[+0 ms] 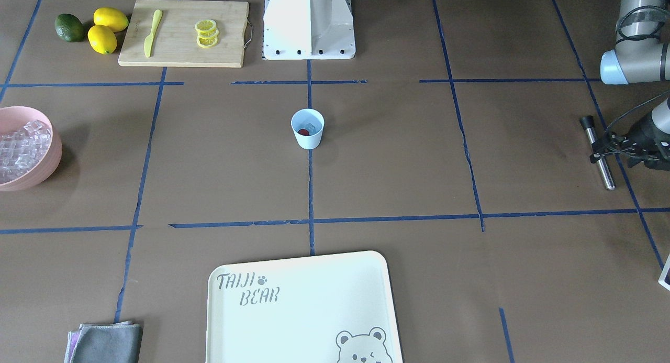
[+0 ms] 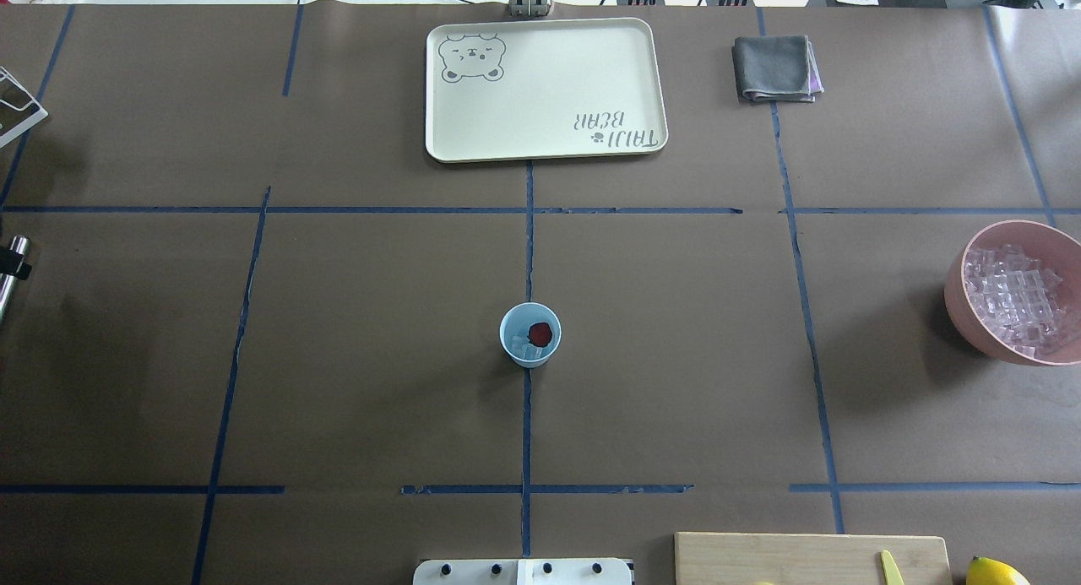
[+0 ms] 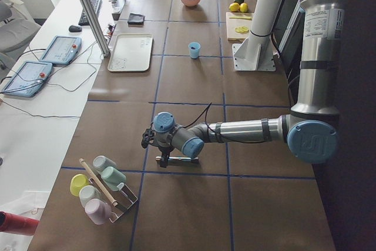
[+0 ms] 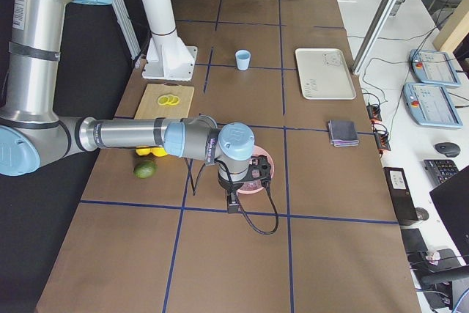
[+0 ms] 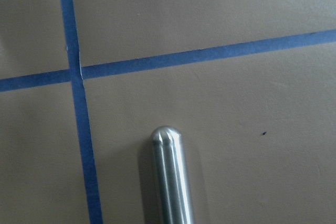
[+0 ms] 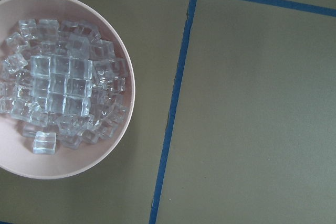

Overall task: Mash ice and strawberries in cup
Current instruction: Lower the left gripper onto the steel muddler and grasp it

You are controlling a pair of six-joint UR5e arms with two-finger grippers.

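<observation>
The light-blue cup (image 2: 530, 334) stands at the table's middle, also in the front view (image 1: 307, 128). In it lie a red strawberry (image 2: 541, 332) and clear ice pieces (image 2: 523, 346). My left gripper (image 1: 602, 148) is low over the table at its left end. Its jaws stand open over a metal muddler (image 1: 598, 156) lying on the table. The muddler's rounded tip shows in the left wrist view (image 5: 169, 177). My right gripper (image 4: 242, 188) hangs beside the pink bowl (image 6: 122, 66) of ice (image 6: 58, 85). It is open.
A cream tray (image 2: 545, 91) and a grey cloth (image 2: 775, 67) lie at the far side. A cutting board (image 1: 183, 33) with lemon slices and a knife, lemons (image 1: 107, 29) and an avocado sit near the base. A rack of cups (image 3: 100, 189) stands at the left end.
</observation>
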